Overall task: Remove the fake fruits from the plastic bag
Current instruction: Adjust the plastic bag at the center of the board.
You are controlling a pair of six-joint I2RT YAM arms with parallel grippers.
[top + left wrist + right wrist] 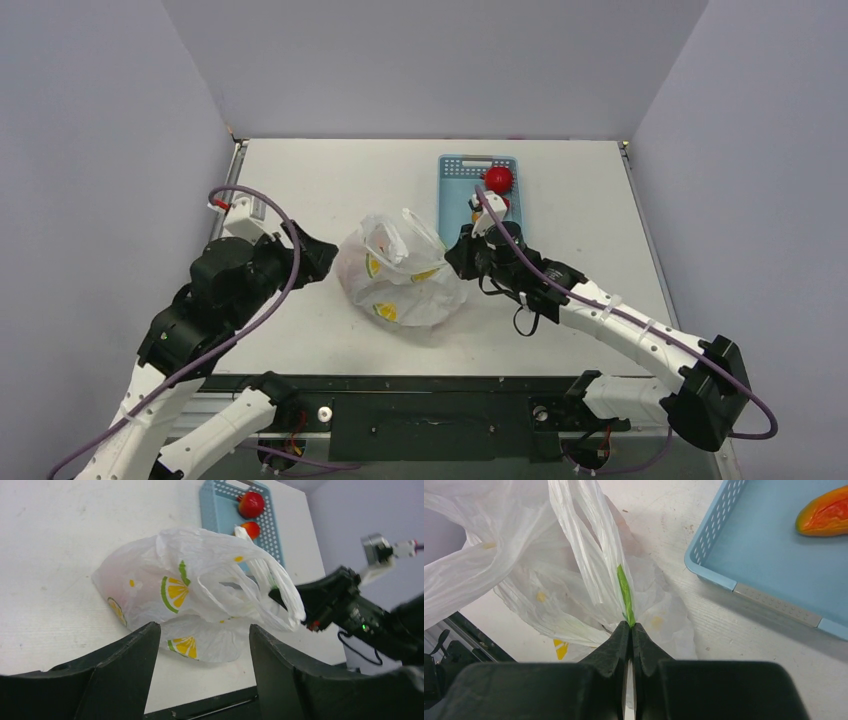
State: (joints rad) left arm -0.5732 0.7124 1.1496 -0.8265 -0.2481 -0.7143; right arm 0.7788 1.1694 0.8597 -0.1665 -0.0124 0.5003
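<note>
Right wrist view: the right end effector (630, 627) is pinched closed on a gathered fold of the plastic bag (589, 575). Left end effector (204, 627) stands spread and empty near the bag, which lies on the counter (300, 180) beside a blue tray (455, 190) holding a red apple (498, 179). Bag contents cannot be made out.

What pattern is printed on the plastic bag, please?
Yellow-orange citrus slices, green-rimmed, on the white plastic bag; clearest in the left wrist view.
</note>
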